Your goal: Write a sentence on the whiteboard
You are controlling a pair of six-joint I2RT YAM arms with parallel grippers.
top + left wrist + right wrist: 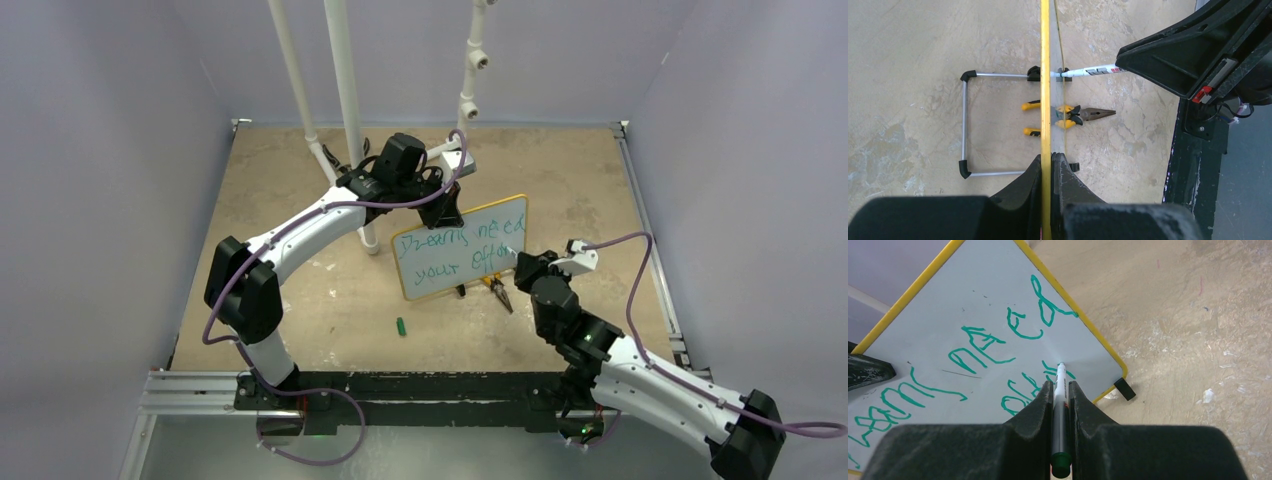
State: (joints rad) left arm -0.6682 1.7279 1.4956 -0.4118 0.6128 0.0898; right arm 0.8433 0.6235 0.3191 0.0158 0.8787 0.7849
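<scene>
At the near edge, a dark metal rail (pixel 200 392) carries the bases of 2 white-and-black robot arms, each trailed by a purple cable. Beyond it lies the table (pixel 300 200), a worn tan surface with pale scuffs and blotches. A small green cap (pixel 400 326) lies alone on it, near the middle front.

Further in, on the right, we see the right gripper (pixel 1060 387) clenched around a marker (pixel 1060 400), a white barrel with a green end. The marker's tip rests against the board's face at the lower line of writing. Just below the board, yellow-handled pliers (pixel 1073 115) lie flat on the table.

The whiteboard (pixel 973 300) stands upright near the table's centre on a thin wire stand (pixel 964 125) with black feet, its yellow rim tilted up to the right. The sentence (pixel 445 241) runs across it in green in 2 lines: roughly "Dreams need" above, "your" and some unclear letters below.

At the board's top left edge, the left gripper (pixel 1048 160) is clamped on the yellow rim.

Behind, 3 white pipes (pixel 345 90) rise from the far side of the table. Plain pale lavender walls (pixel 100 150) close in the table on the left, right and back.
</scene>
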